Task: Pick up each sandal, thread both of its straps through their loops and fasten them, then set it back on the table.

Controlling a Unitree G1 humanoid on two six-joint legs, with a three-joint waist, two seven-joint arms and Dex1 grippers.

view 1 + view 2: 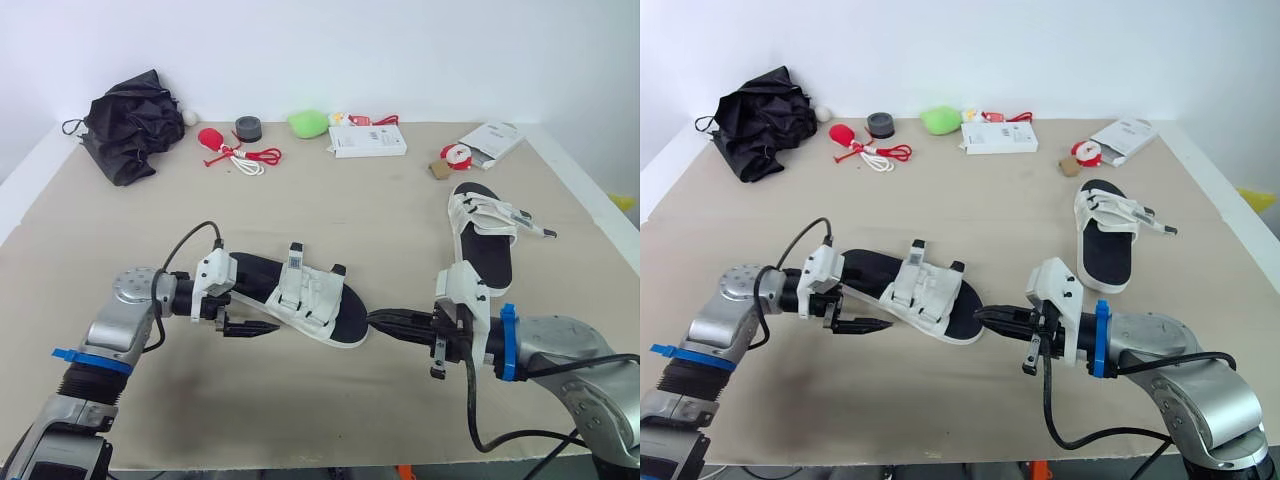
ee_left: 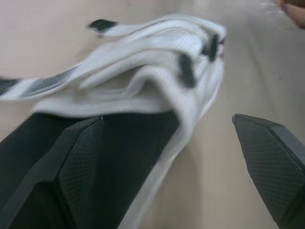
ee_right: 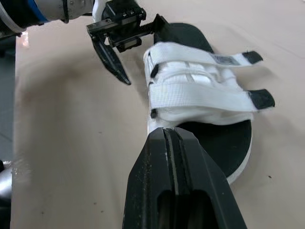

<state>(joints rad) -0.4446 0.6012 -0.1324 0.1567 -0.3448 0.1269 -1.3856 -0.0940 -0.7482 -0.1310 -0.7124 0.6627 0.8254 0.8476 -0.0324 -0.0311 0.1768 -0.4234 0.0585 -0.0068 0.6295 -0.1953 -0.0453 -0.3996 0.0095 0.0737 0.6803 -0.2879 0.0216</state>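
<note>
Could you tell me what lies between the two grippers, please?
In the eye views, the near sandal lies between the left gripper and the right gripper.

No print can be read; the white box (image 1: 367,140) bears marks too small to make out.

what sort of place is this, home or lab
Likely a robot test lab, not a home: a beige-covered table against a bare white wall, two black-soled sandals with white straps laid out, and unrelated props like a crumpled black fabric bundle and a red cord along the far edge.
</note>
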